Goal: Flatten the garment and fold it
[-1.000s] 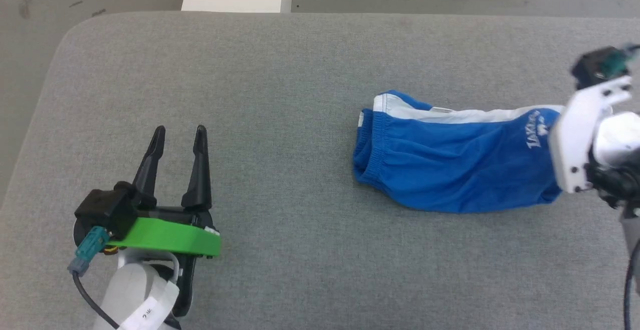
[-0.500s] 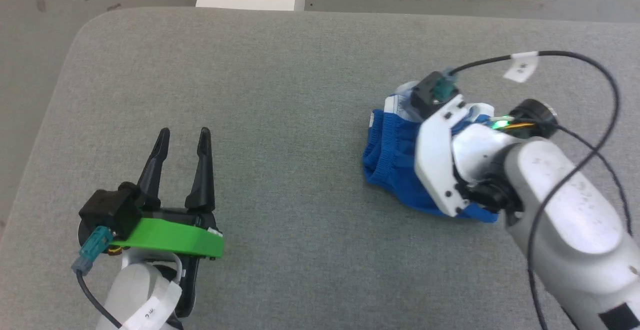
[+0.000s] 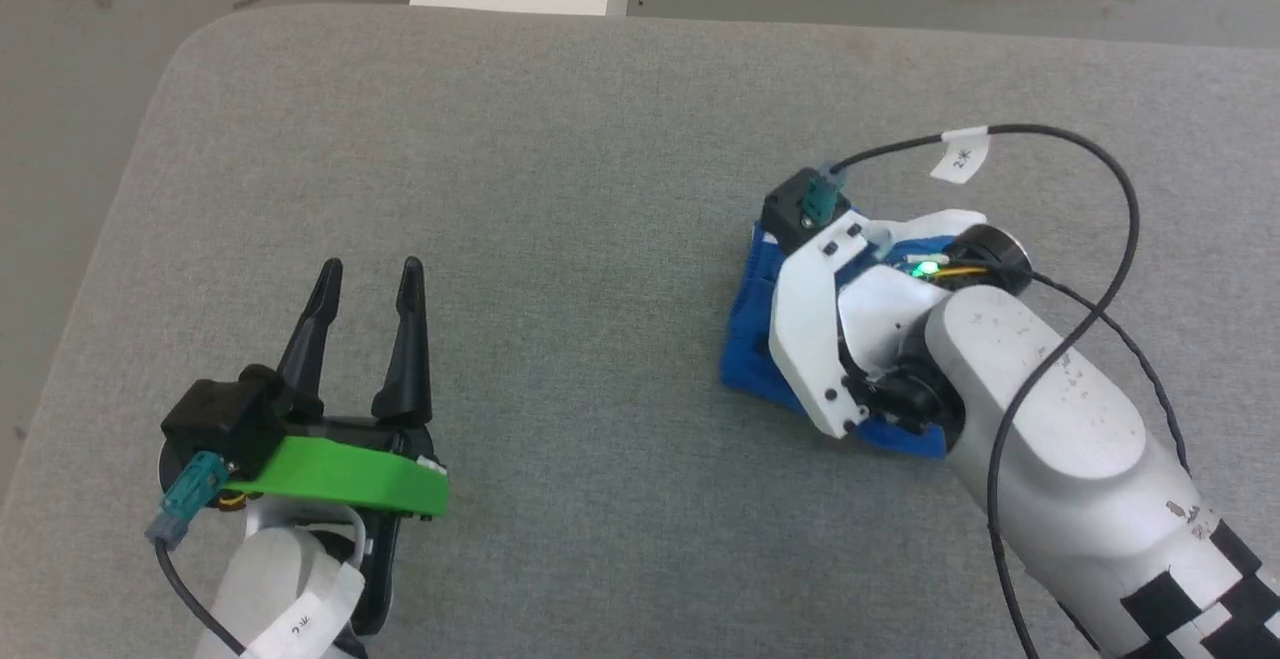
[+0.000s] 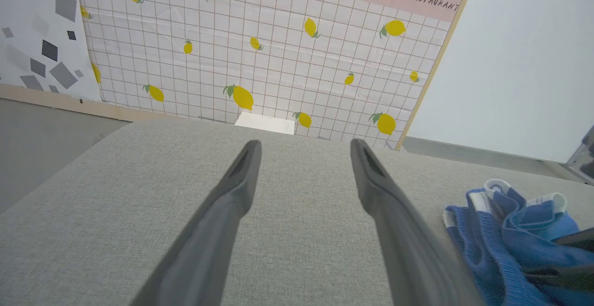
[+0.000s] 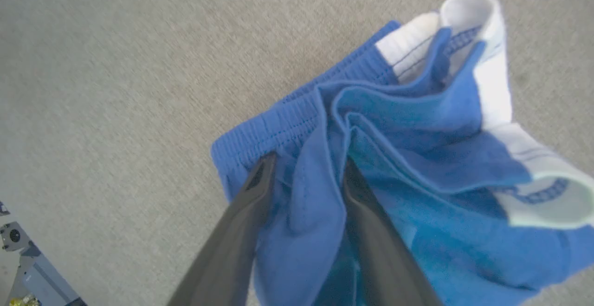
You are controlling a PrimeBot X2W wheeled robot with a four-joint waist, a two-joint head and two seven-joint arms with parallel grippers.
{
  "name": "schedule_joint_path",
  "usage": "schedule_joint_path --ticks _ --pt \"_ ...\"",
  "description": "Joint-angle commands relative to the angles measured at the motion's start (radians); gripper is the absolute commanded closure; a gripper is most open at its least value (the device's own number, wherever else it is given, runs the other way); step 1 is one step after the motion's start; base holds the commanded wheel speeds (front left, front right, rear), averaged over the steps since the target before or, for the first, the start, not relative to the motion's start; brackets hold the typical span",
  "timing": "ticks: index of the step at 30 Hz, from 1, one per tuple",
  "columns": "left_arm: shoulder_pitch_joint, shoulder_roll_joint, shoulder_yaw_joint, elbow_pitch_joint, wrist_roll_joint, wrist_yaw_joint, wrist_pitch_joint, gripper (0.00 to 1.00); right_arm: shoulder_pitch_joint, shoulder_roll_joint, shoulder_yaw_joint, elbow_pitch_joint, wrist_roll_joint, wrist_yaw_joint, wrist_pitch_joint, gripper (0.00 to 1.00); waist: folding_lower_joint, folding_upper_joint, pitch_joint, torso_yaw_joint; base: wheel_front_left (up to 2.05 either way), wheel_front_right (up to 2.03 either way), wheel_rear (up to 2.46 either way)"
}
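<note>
Our right tool [image 5: 307, 162], released, sits astride a fold of the garment [image 5: 417, 125]; backing out could snag that cloth and unfold it.

Head view first: the right arm [image 3: 1030, 409] sprawls over the garment [image 3: 748, 344], and just a blue sliver peeks out on the left. The cable label [image 3: 962, 157] is small but readable. Left wrist view: the garment is cut off by the right and bottom edges. Right wrist view: its white hem is smeared, and the fabric runs off the bottom.
</note>
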Motion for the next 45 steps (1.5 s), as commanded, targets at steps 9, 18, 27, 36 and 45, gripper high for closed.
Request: schedule_joint_path --ticks 9,18,27,36,45 --pt "0.024 0.013 0.004 0.02 -0.006 0.014 -0.001 0.0 -0.055 -0.007 -0.023 -0.097 0.126 -0.002 -0.093 0.0 0.0 0.0 -0.09 -0.056 0.0 0.0 0.0" --pt "0.027 0.027 0.016 0.018 -0.013 0.029 0.008 0.0 -0.029 -0.067 -0.22 -0.239 0.16 -0.002 -0.324 0.0 0.0 0.0 -0.145 -0.1 0.0 0.0 0.0" --pt "0.037 0.034 0.03 0.024 -0.02 0.047 0.007 0.0 0.151 -0.076 -0.513 -0.31 0.029 -0.002 -0.787 0.0 0.0 0.0 -0.174 -0.125 0.0 0.0 0.0" --pt "0.049 0.038 0.032 0.063 -0.017 0.064 0.006 0.0 0.41 0.022 -0.711 -0.355 -0.088 -0.002 -1.064 0.0 0.0 0.0 -0.203 -0.115 0.0 0.0 0.0" --pt "0.053 0.045 0.027 0.112 -0.015 0.076 0.012 0.0 0.62 0.09 -0.768 -0.377 -0.152 -0.002 -1.107 0.0 0.0 0.0 -0.221 -0.093 0.0 0.0 0.0"
